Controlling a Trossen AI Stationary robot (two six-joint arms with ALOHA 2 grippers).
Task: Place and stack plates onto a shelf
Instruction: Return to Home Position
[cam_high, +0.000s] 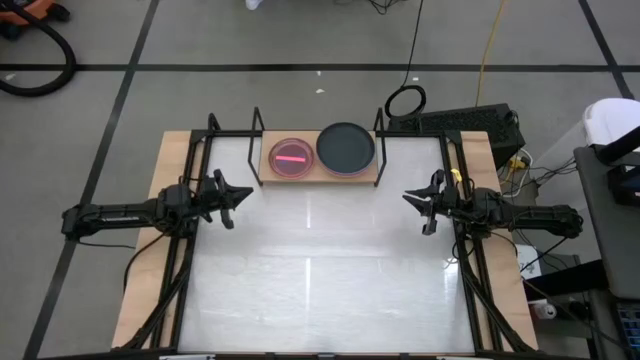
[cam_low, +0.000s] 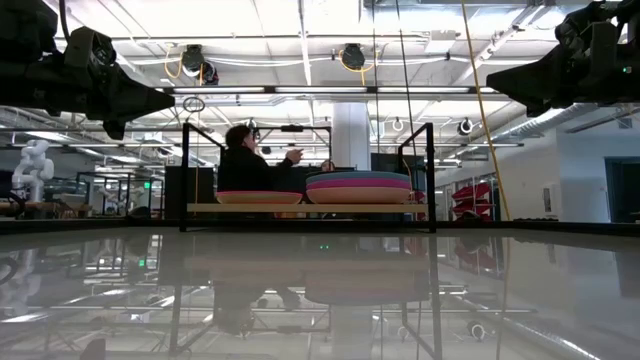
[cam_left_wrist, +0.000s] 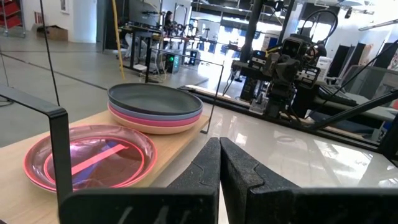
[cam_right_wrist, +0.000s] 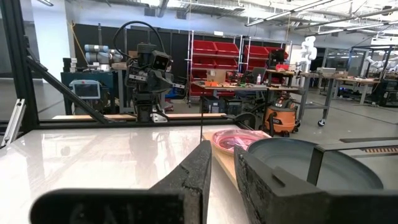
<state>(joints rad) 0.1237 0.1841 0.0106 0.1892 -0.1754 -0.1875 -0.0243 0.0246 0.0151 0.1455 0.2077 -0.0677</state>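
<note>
The shelf (cam_high: 312, 176) stands at the table's far edge, a light wooden board between black wire uprights (cam_left_wrist: 59, 155). On its left half lies a translucent hot pink plate (cam_high: 291, 158) (cam_left_wrist: 90, 155). On its right half sits a stack with a dark plate (cam_high: 346, 147) on top and blue, pink and pale layers below (cam_left_wrist: 155, 119). My left gripper (cam_high: 240, 195) hovers shut over the table's left side, near the shelf's left end. My right gripper (cam_high: 412, 200) hovers over the right side, its fingers (cam_right_wrist: 202, 168) a narrow gap apart. Neither holds anything.
The glossy white table top (cam_high: 320, 270) lies between the two arms. Black frame rails (cam_high: 180, 280) run along its left and right sides. Cables and equipment (cam_high: 480, 125) sit beyond the far right corner. A person (cam_low: 245, 165) shows in the room behind the shelf.
</note>
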